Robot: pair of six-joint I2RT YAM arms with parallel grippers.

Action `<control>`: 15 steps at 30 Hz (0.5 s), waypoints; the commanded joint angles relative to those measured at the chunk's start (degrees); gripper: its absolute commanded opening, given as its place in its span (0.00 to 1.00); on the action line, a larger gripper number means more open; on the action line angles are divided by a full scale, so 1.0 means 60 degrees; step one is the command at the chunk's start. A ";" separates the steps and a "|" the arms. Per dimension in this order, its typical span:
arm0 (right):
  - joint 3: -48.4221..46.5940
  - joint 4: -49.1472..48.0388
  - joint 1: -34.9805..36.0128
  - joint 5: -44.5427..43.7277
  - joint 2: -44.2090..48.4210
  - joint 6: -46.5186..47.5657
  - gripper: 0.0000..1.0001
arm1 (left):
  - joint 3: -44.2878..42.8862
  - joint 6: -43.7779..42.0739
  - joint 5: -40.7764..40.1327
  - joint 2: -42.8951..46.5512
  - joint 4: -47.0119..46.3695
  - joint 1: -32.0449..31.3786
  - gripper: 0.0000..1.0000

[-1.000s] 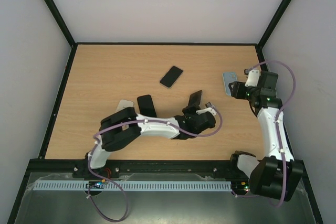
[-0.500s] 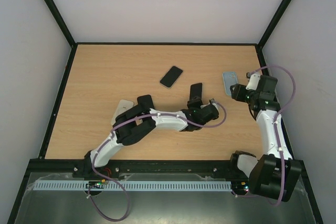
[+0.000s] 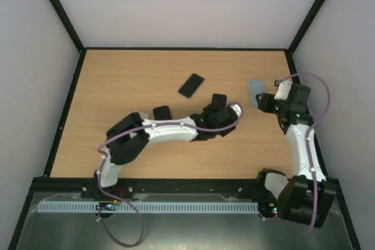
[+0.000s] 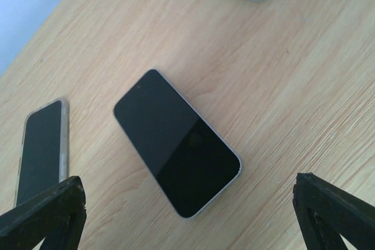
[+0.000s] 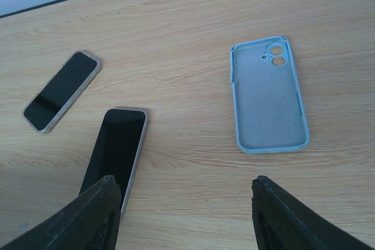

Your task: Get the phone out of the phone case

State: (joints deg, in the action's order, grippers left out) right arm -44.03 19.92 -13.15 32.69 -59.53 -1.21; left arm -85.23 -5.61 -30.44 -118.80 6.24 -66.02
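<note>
A bare black phone [image 3: 218, 100] lies flat on the wooden table, just ahead of my left gripper [image 3: 215, 112]. In the left wrist view that phone [image 4: 176, 141] sits screen up, beyond the left gripper [image 4: 187, 221], which is open and empty with its fingers [image 4: 44, 215] far apart. The light blue phone case [image 3: 256, 92] lies empty, inside up, to the right of the phone. My right gripper [image 3: 265, 105] hovers by the case's near end. The right wrist view shows the case [image 5: 268, 98] and the phone [image 5: 120, 147] ahead of the open, empty right gripper [image 5: 184, 215].
A second phone in a clear case [image 3: 191, 85] lies farther back on the table [image 3: 117, 74]. A third dark phone [image 3: 161, 112] lies by my left forearm. Black frame rails and white walls close the table in on three sides.
My left gripper was shut on the phone, holding it up on edge; it has lowered, opened and left the phone flat on the table. The right arm barely shifted.
</note>
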 commanded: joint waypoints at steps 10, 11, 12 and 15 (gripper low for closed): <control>0.0005 0.0396 -0.0035 0.1016 0.0302 0.0478 0.60 | -0.0864 0.3241 0.2925 0.0594 0.1889 0.3402 1.00; -0.0020 0.0451 -0.0028 0.1097 0.0287 0.0525 0.60 | -0.1025 0.3198 0.3165 0.0371 0.1875 0.3679 1.00; -0.0039 0.0502 -0.0034 0.1170 0.0283 0.0559 0.60 | -0.1137 0.3109 0.3432 0.0187 0.1787 0.3924 1.00; -0.0073 0.0546 -0.0032 0.1301 0.0333 0.0577 0.60 | -0.1573 0.2763 0.4388 -0.0518 0.1696 0.4595 1.00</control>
State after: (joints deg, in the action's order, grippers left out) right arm -44.03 21.45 -13.17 38.20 -58.43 1.10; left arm -91.29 11.14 -13.65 -117.05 14.09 -42.24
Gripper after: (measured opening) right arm 0.599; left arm 0.997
